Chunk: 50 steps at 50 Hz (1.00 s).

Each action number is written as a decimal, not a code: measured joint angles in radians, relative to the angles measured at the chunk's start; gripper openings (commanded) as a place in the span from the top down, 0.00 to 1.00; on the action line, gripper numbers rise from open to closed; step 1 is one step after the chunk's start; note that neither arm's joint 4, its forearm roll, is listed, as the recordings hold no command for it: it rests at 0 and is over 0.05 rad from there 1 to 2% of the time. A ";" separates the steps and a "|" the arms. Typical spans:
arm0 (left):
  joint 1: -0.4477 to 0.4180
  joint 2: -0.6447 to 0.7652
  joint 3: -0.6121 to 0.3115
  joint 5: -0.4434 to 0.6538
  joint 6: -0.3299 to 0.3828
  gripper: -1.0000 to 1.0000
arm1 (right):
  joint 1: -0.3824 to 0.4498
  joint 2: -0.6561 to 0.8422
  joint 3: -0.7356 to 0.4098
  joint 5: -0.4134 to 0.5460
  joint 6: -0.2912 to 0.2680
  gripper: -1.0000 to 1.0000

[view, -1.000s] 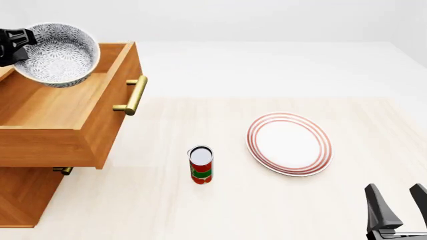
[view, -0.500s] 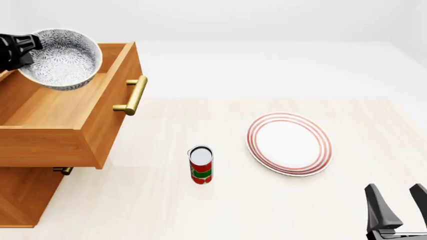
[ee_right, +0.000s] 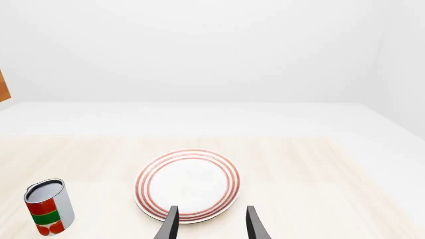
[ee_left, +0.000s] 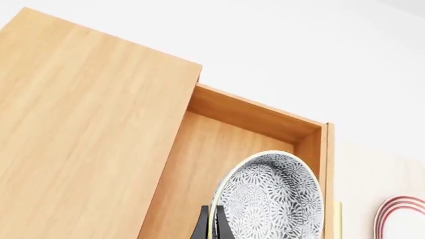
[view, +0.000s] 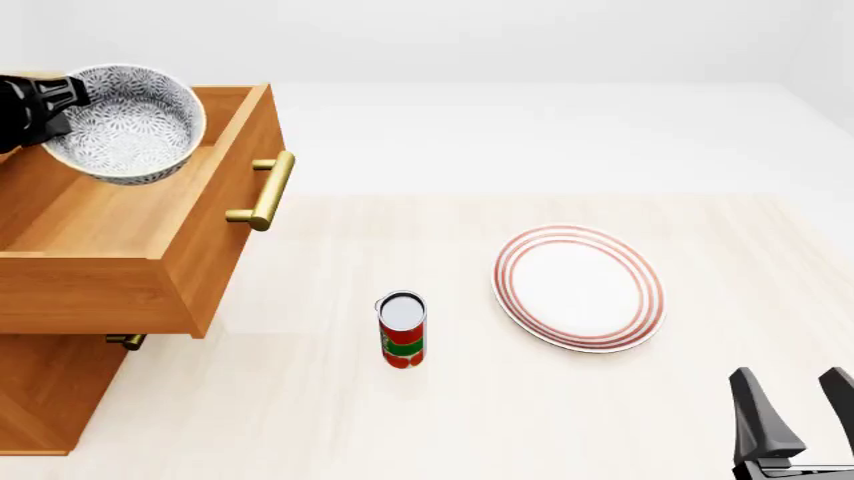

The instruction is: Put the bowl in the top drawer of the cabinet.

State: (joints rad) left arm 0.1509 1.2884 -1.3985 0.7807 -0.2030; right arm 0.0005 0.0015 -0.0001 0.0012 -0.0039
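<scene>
The grey-blue floral bowl (view: 127,125) hangs tilted over the back of the open top drawer (view: 134,255), held by its left rim. My left gripper (view: 60,100) is shut on that rim. In the left wrist view the bowl (ee_left: 272,199) fills the space above the drawer's wooden floor (ee_left: 199,164), with the fingertips (ee_left: 201,230) pinching its edge. The cabinet (view: 47,395) stands at the left, its flat top (ee_left: 79,114) beside the drawer. My right gripper (view: 801,410) stands open near the table's front right corner, holding nothing.
A white plate with red rings (view: 578,288) lies right of centre on the table. A red and green can (view: 402,329) stands upright in front of the drawer. The brass handle (view: 267,190) sticks out from the drawer front. A lower drawer handle (view: 127,341) peeks out underneath.
The bowl has shifted slightly toward the right and tilted a little with my left gripper, staying above the drawer. The right arm has not moved.
</scene>
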 measured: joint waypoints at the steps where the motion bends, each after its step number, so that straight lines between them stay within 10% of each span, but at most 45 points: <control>1: 0.001 0.001 0.000 0.000 0.000 1.00 | 0.000 0.000 0.000 0.000 0.000 0.00; 50: 0.019 0.082 -0.018 -0.032 0.023 1.00 | 0.000 0.000 0.000 0.000 0.000 0.00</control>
State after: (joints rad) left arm 0.1701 1.3704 -1.4161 0.7483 -0.1800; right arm 0.0006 0.0015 -0.0001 0.0012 -0.0039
